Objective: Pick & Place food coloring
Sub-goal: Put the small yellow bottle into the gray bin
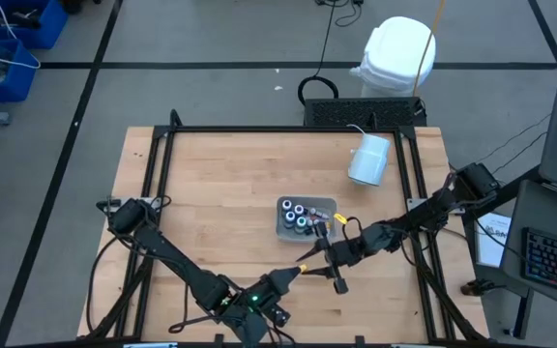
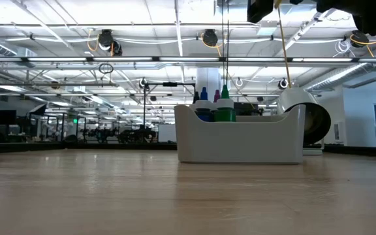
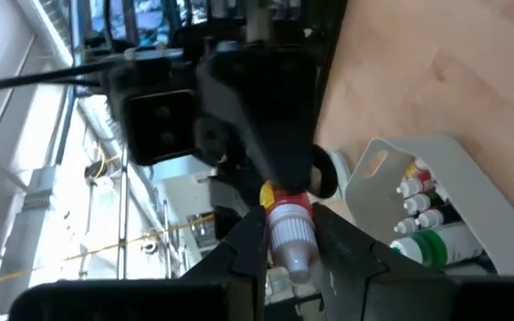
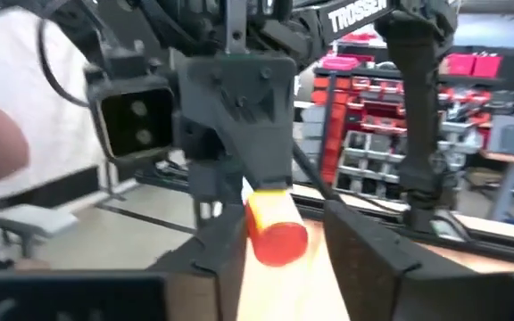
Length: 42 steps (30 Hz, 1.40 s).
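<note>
One small food coloring bottle (image 3: 291, 234), red and yellow with a white cap, lies level in the air between my two grippers, near the table's front middle (image 1: 305, 268). My left gripper (image 3: 291, 223) is shut on its cap end. My right gripper (image 4: 284, 218) is partly open around its round red base end (image 4: 277, 239). The other food coloring bottles (image 1: 301, 215) stand upright in the tray (image 1: 283, 227) just beyond; blue and green tops (image 2: 224, 103) rise above its wall. My left gripper pinches the bottle at its white cap (image 3: 286, 227) between its two fingers, coming level from the table's left near side, along the bottle. The bottle is lifted clear of the table. My right gripper has the bottle's red base end (image 4: 270, 227) between its two fingers, coming level from the table's right, along the bottle. One finger (image 4: 226, 245) lies against it; whether the other finger touches, I cannot tell. The yellow middle (image 4: 261, 189) sits between the two grippers.
A big white cylinder (image 1: 368, 159) lies on its side at the table's far right, behind the tray (image 2: 240, 140) in the low view. Dark frame rails (image 1: 158, 174) run along the table's left, far and right sides. Bare wood (image 1: 220, 193) spreads left of the tray.
</note>
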{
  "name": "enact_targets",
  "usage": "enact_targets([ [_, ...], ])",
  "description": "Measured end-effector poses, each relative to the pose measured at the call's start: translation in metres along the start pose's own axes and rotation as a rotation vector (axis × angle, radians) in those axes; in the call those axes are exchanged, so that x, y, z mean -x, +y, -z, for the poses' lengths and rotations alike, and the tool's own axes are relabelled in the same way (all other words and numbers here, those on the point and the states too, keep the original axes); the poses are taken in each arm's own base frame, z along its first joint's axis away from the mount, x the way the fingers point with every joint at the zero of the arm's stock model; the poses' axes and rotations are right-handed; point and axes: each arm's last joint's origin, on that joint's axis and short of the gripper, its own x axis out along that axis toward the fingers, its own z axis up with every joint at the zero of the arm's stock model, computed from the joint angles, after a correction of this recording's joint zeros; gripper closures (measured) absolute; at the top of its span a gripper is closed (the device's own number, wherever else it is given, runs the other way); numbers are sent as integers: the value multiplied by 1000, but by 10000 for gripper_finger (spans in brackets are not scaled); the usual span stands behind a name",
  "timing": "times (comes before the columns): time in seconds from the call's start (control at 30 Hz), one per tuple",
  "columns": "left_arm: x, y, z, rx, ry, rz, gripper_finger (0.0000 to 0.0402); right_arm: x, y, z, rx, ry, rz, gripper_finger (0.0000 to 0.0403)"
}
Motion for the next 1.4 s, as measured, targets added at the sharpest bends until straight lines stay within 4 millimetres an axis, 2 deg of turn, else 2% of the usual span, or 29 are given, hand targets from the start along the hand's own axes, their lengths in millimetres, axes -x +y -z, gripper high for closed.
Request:
enact_targets([
  [0.23, 2, 1, 0, 51, 36, -23, 327, 2, -3, 2, 85, 64, 101, 208],
  [0.47, 9, 1, 0, 49, 83, -52, 328, 16, -4, -8, 96, 224, 184, 199],
  [0.67, 21, 19, 14, 154, 70, -36, 328, 45, 19, -27, 139, 341, 253, 215],
  [0.8, 21, 39, 28, 267, 58, -28, 328, 63, 41, -31, 305, 358, 427, 235],
  [0.93, 5, 74, 56, 463, 56, -38, 328, 74, 56, -36, 414, 362, 568, 258],
  [1.07, -21, 102, 89, 647, -15, 19, 328, 78, 66, -38, 444, 354, 542, 275],
  [1.23, -69, 122, 135, 829, -68, 96, 328, 79, 68, -40, 448, 347, 537, 288],
  [1.4, -119, 136, 179, 999, -139, 296, 329, 82, 65, -40, 471, 370, 668, 296],
])
